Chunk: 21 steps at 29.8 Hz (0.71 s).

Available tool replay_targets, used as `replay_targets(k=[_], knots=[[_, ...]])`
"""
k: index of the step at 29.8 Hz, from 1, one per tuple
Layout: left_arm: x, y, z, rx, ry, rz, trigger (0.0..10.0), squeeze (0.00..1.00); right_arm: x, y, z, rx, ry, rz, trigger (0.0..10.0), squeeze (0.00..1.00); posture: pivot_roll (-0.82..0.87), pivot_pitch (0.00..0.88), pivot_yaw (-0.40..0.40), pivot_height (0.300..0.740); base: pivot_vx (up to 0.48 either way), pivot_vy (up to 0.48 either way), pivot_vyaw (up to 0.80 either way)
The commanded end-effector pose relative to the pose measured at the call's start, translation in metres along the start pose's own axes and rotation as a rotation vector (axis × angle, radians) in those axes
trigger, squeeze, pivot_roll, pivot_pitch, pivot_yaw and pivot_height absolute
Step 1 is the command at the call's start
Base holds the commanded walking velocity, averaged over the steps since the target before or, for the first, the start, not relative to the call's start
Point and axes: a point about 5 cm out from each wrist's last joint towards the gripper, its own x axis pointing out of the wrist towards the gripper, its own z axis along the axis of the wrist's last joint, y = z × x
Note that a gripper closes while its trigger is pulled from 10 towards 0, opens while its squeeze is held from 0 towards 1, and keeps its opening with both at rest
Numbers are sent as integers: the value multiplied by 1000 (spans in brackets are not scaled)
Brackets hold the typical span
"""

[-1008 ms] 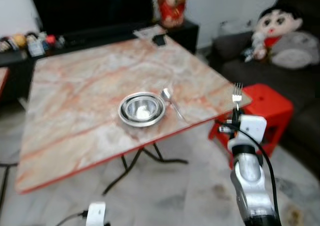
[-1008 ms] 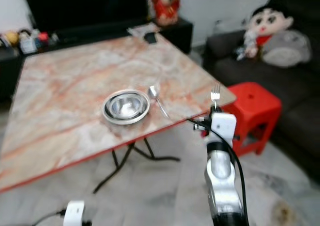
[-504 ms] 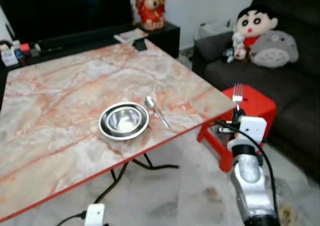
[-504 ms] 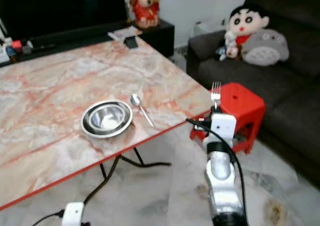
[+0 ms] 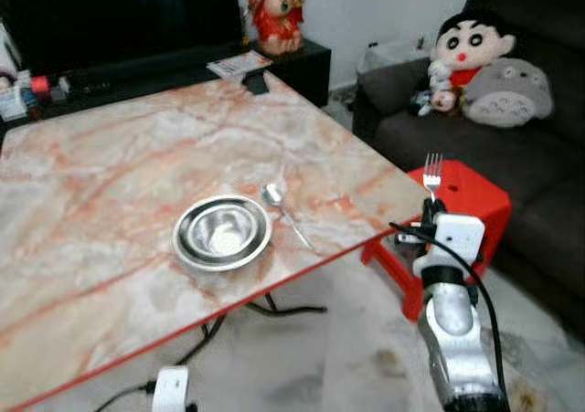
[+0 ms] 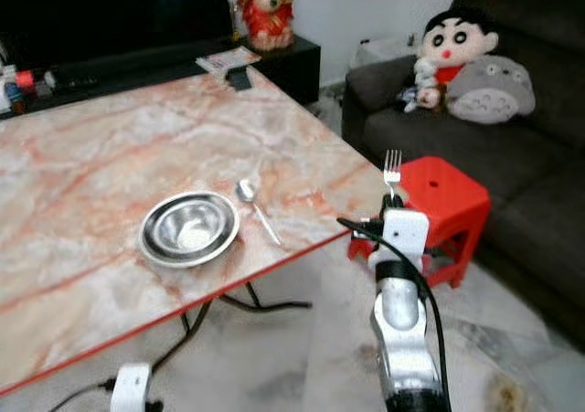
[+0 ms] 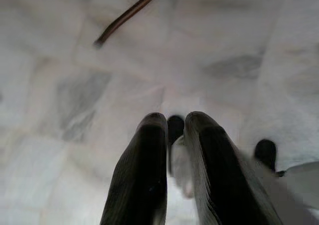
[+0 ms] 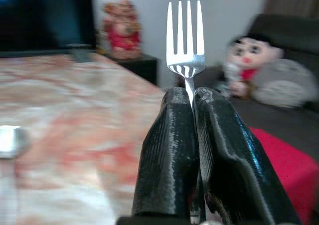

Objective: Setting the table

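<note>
Left to right across the room
Left pincer point(image 7: 174, 130): hangs over the pale tiled floor point(image 7: 75, 85), its two black fingers drawn nearly together with nothing between them.
Bench point(image 5: 119, 156): marble-patterned top with a red edge, standing on dark metal legs.
Bowl point(image 5: 222, 233): steel, upright on the bench near its front edge.
Spoon point(image 5: 285, 213): lies flat on the bench just beside the bowl, on its right, bowl end pointing away from the robot.
Right pincer point(image 8: 192, 103): raised off the bench beyond its right corner, fingers clamped on the handle of a fork.
Fork point(image 5: 431, 176): held nearly level in the right pincer, tines forward, clear of the bench and in front of the stool.
Stool point(image 5: 480, 202): red plastic, on the floor between the bench corner and the sofa.
Sofa point(image 5: 539, 165): dark, carrying two plush toys point(image 5: 484, 65) at its far end.
Figurine point(image 5: 274, 10): red and gold, on a dark low cabinet behind the bench.
</note>
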Motion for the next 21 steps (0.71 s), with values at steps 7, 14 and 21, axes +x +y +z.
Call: replay_targets(k=[7, 14, 21], knots=[[-1, 1, -6, -3, 26, 1, 10000, 0, 2, -2, 2, -3, -5, -8, 10000, 0, -55, 0, 27, 740, 0, 0, 800], [-1, 1, -6, -5, 21, 0, 10000, 0, 2, -2, 2, -4, -4, -9, 10000, 0, -53, 0, 27, 740, 0, 0, 800], [-1, 4, -4, 12, 15, 10, 10000, 0, 2, -2, 0, 11, 5, -16, 10000, 0, -56, 0, 34, 740, 0, 0, 646]])
